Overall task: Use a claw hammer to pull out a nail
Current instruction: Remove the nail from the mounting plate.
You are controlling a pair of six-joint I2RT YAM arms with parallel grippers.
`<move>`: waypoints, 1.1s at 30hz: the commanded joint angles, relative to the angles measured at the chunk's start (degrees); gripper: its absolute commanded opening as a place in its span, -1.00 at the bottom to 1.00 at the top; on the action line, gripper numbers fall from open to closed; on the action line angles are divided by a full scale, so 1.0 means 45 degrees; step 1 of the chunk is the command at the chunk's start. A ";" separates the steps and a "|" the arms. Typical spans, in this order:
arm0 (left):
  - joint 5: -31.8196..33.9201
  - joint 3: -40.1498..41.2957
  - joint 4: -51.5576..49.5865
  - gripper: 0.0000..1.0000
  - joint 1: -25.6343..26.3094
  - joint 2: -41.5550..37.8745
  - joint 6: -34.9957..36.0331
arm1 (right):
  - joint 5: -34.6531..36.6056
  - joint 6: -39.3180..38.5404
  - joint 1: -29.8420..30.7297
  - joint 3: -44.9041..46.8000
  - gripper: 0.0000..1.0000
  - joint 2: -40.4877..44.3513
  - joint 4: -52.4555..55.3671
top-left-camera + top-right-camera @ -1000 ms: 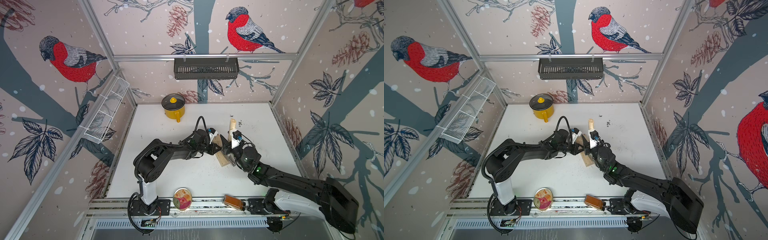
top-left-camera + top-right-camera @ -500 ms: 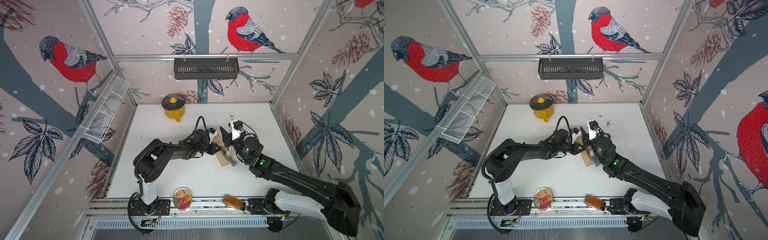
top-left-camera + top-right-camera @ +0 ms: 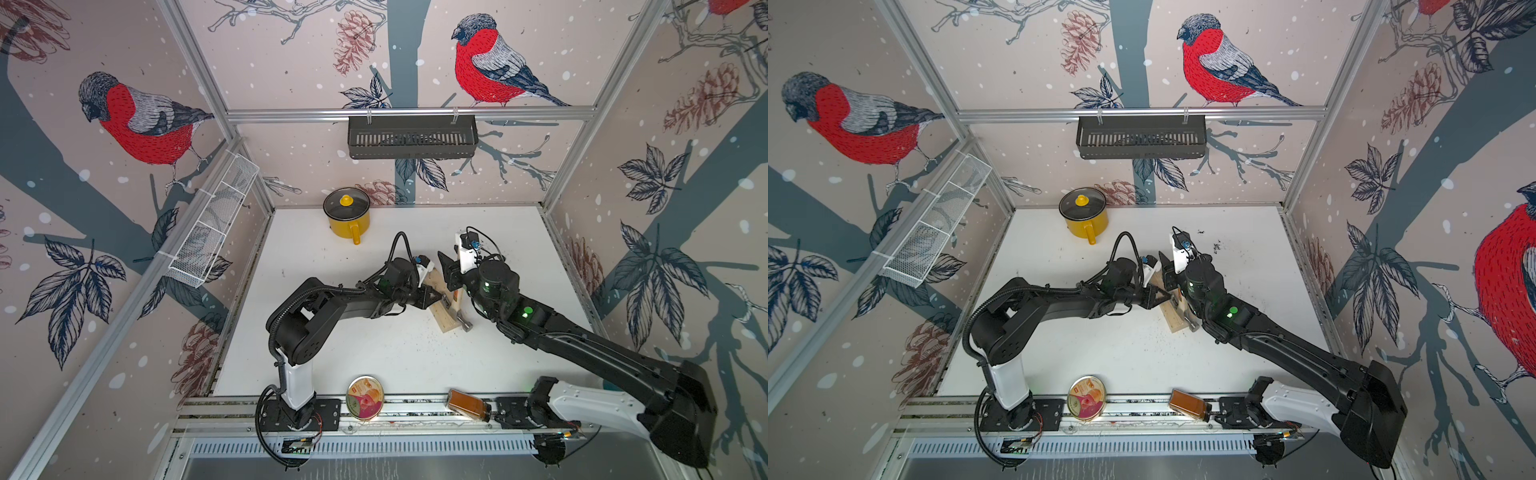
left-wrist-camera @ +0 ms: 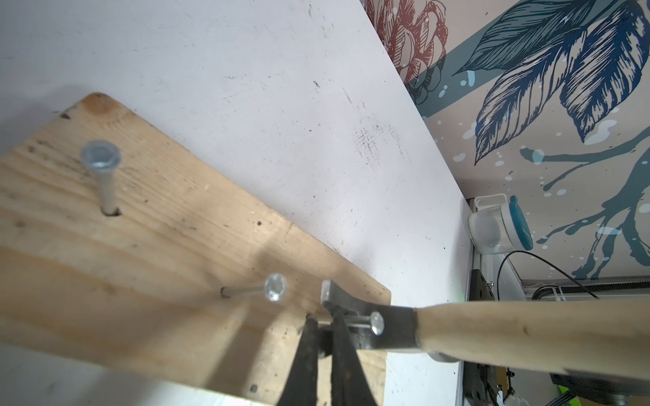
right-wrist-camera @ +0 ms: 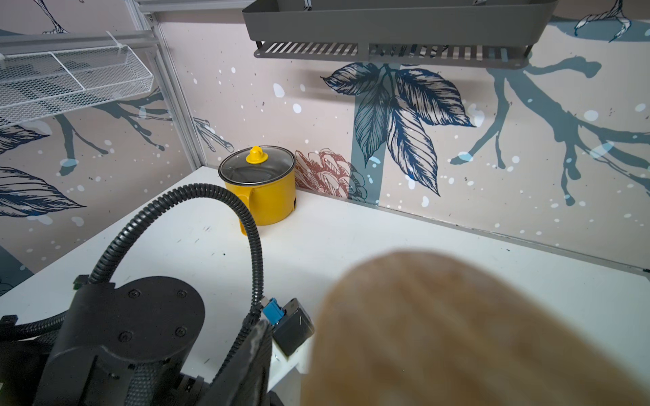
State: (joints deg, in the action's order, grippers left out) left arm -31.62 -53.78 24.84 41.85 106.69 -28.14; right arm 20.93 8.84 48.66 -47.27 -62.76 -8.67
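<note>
Fingers of the left gripper (image 4: 322, 316) press shut on the plank (image 4: 140, 246) beside a nail (image 4: 376, 322). The right gripper (image 3: 454, 277) hovers part open by the claw hammer's handle. The head lies at the plank's 5 o'clock end, 3 o'clock of table (image 3: 332, 353) centre.

Left arm (image 3: 332, 299) and right arm (image 3: 582, 345) crowd the plank (image 3: 445, 321) — bare table (image 3: 374, 349) open around them.

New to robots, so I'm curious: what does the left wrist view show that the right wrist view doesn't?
Only left wrist: the wooden board with three nails, the steel head of the claw hammer at one nail, the shut left gripper. Only right wrist: a yellow lidded pot, grey shelf, white mesh basket. Both: the hammer's wooden handle and the white table.
</note>
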 commanded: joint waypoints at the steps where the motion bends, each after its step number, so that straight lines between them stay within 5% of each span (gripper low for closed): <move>1: 0.0229 0.0023 -0.0012 -1.00 -0.0012 -0.0067 0.0301 | -0.0236 0.0430 -0.0006 -0.0457 -0.03 0.0007 0.1105; 33: 0.0256 0.0039 -0.0052 -1.00 -0.0075 -0.0076 0.0333 | -0.1240 0.0694 -0.0424 -0.1944 -0.08 0.0122 0.3938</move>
State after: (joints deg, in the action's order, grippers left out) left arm -31.88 -53.71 25.04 41.74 106.59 -28.14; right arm 16.84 11.97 46.78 -55.48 -61.93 7.88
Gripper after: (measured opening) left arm 0.090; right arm 0.467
